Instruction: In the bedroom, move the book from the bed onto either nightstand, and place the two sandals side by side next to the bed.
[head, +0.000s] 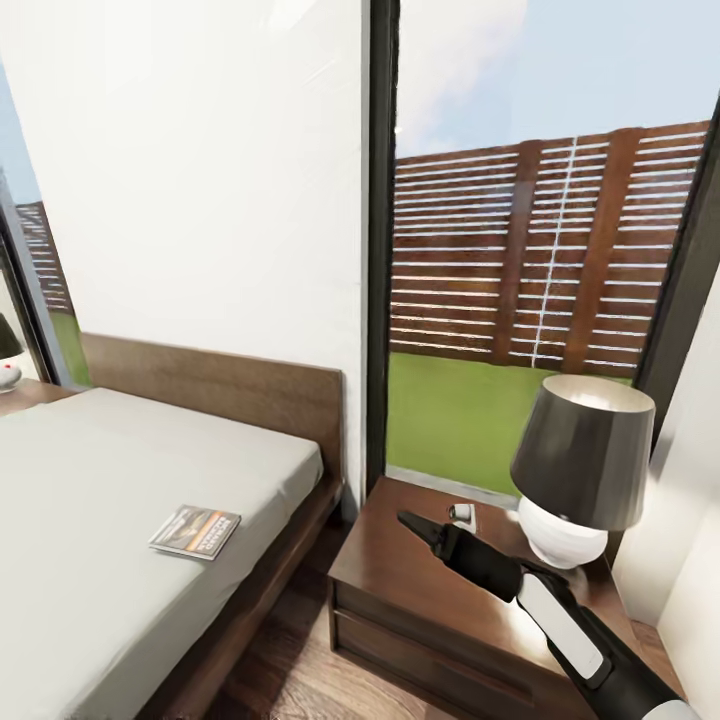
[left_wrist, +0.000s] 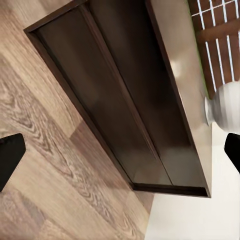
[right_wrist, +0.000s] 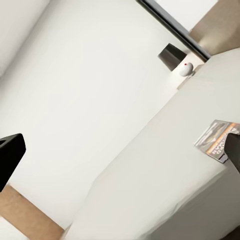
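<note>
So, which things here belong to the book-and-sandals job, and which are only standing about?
For the job:
- book, lying on the bed
- nightstand beside the bed
- right gripper, above the nightstand

Standing about:
- lamp on the nightstand
- fence outside

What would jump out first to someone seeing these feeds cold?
Probably the tall window with its slatted brown fence and lawn, straight ahead. Next, the dark-shaded lamp on the nightstand, with the right gripper stretched out over that top. Then the book lying near the edge of the bed.
</note>
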